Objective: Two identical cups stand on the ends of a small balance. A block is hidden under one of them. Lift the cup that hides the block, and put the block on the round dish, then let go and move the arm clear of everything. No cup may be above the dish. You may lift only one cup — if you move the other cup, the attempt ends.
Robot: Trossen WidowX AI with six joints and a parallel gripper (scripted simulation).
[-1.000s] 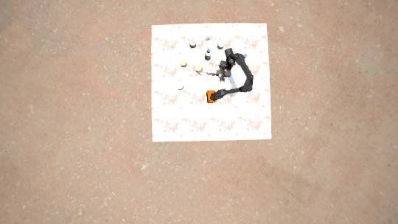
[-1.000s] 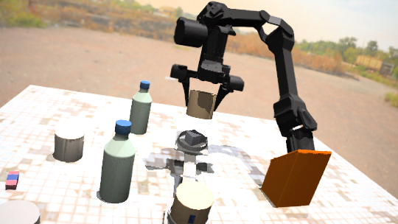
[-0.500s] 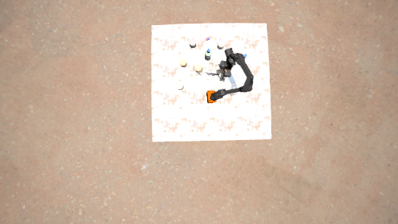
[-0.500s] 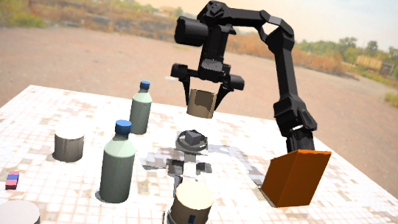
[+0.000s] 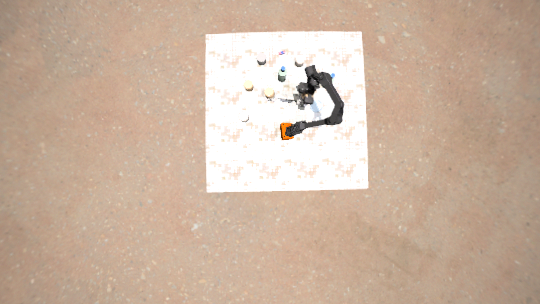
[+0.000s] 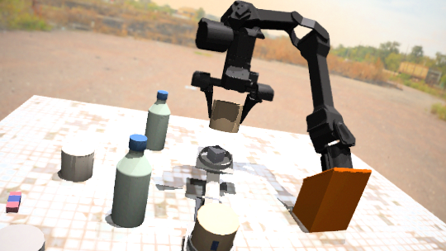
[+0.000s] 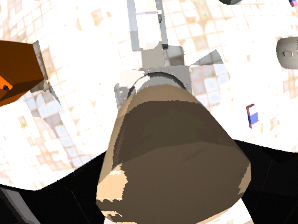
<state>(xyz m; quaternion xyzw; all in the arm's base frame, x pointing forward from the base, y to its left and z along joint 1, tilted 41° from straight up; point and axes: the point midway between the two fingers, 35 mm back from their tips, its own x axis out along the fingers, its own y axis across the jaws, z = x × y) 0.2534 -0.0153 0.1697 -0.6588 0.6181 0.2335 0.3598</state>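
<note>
My gripper [image 6: 225,120] is shut on a tan cup [image 6: 225,114] [image 7: 175,155], slightly tilted, and holds it in the air above the far end of the balance [image 6: 212,185] [image 7: 152,57]. A small dark grey block [image 6: 215,153] lies uncovered on the round holder at that end. In the wrist view the held cup hides the block. The other tan cup [image 6: 215,231] [image 5: 269,93] stands upright on the near end. A small pale round thing [image 5: 244,118] lies left of the arm's base; I cannot tell whether it is the dish.
One green bottle [image 6: 131,190] [image 5: 282,75] stands beside the balance, another [image 6: 157,125] farther back. Grey cans [image 6: 77,163] [image 5: 261,60] stand on the table, with a small striped bar [image 6: 13,202] [image 5: 282,52] [image 7: 252,116]. Another tan round object [image 5: 248,85] stands left. The orange base [image 6: 330,202] is at right.
</note>
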